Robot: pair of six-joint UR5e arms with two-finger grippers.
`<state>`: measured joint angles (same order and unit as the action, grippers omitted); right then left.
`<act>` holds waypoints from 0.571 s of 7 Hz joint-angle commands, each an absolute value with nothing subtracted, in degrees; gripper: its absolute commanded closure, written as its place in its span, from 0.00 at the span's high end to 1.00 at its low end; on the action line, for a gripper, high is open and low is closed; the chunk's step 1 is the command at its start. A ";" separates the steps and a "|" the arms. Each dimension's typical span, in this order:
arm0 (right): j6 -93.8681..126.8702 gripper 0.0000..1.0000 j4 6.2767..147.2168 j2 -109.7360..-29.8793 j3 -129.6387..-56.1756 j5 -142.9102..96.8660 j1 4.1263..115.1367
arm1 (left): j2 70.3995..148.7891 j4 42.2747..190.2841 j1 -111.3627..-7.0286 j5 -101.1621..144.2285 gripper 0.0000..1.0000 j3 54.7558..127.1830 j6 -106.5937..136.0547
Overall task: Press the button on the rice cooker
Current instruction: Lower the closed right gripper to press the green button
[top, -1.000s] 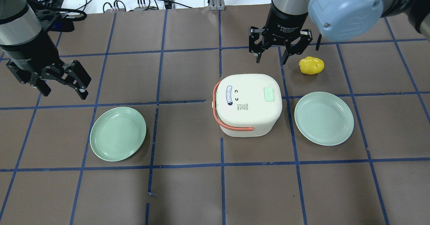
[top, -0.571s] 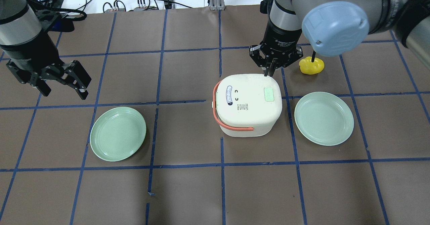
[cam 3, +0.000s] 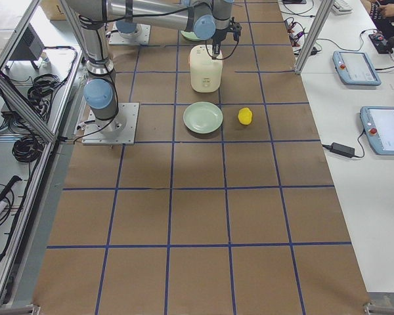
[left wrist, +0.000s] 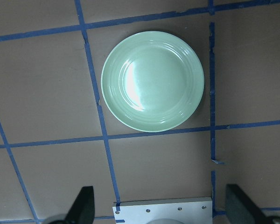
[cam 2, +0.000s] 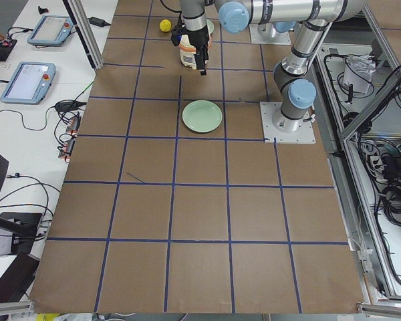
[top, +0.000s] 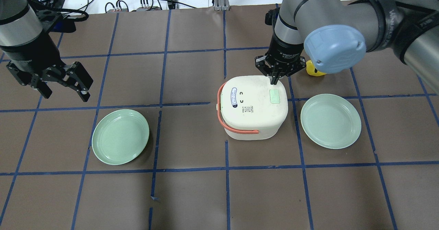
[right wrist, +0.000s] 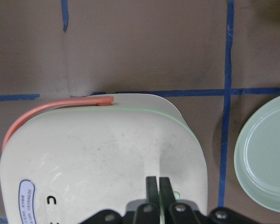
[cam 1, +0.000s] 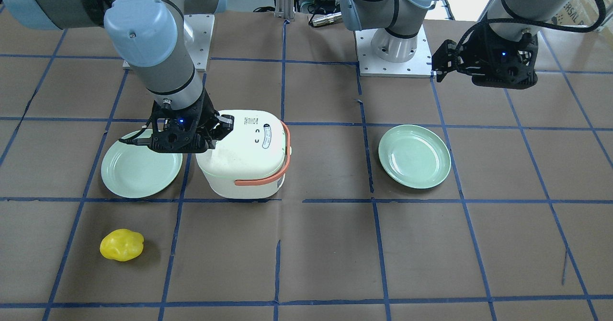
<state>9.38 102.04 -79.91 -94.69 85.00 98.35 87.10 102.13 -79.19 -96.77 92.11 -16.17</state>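
The rice cooker [top: 253, 106] lid bears two black C-shaped marks [top: 242, 97]. Just beside them are an oval blue-rimmed label [top: 233, 97] and a small printed sticker [top: 247, 109], both too fine to read. White print [top: 287, 54] on the right gripper [top: 273, 82] body is illegible. Well apart from the rice cooker, a cardboard box [cam 1: 593, 2] shows "ERSAL".

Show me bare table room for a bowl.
Bare: the squares between the left plate and the rice cooker, and the strip on the robot's side of both plates. Crowded: the cooker's right, with the right gripper, right plate and yellow object.
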 commanded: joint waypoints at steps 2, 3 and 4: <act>9.84 0.14 100.81 -80.06 -95.62 85.08 98.35 | 87.10 102.13 -79.19 -96.77 1.00 92.11 -16.17; 9.84 0.14 101.42 -80.59 -97.71 85.34 98.26 | 87.10 102.13 -79.19 -96.77 1.00 92.11 -16.17; 9.84 0.14 101.69 -80.68 -98.43 85.25 98.26 | 87.10 102.13 -79.19 -96.77 1.00 92.11 -16.17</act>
